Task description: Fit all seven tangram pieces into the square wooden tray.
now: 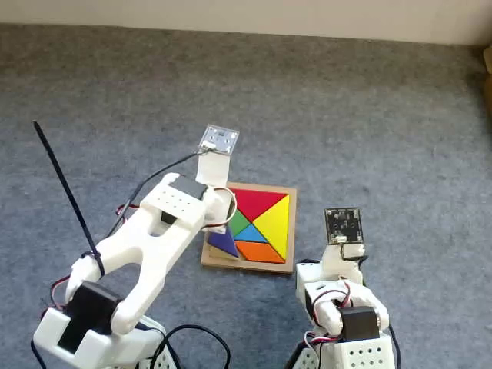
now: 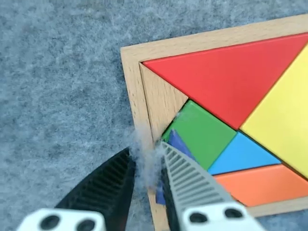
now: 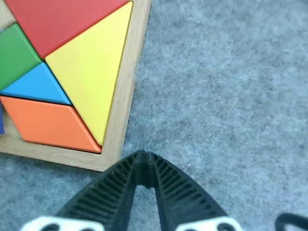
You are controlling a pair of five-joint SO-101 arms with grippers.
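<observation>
The square wooden tray (image 1: pixel 290 231) lies mid-table. In it sit a red triangle (image 2: pixel 231 77), a yellow triangle (image 2: pixel 284 120), a green square (image 2: pixel 204 132), a small blue triangle (image 2: pixel 240 154) and an orange parallelogram (image 2: pixel 260 183). A purple triangle (image 1: pixel 224 243) lies tilted at the tray's near left corner. My left gripper (image 2: pixel 147 151) hangs over that edge, slightly open, its black finger (image 2: pixel 108 185) outside the rim and its grey finger (image 2: pixel 187 180) over the purple piece (image 2: pixel 175 142). My right gripper (image 3: pixel 143 156) is shut and empty, just off the tray's right corner (image 3: pixel 113 156).
A small wood-coloured triangle sits in the tray between the rim and the red and green pieces. Grey carpet (image 1: pixel 369 115) surrounds the tray. The right arm (image 1: pixel 346 307) sits folded near the front edge, and cables (image 1: pixel 192 338) trail by the left base.
</observation>
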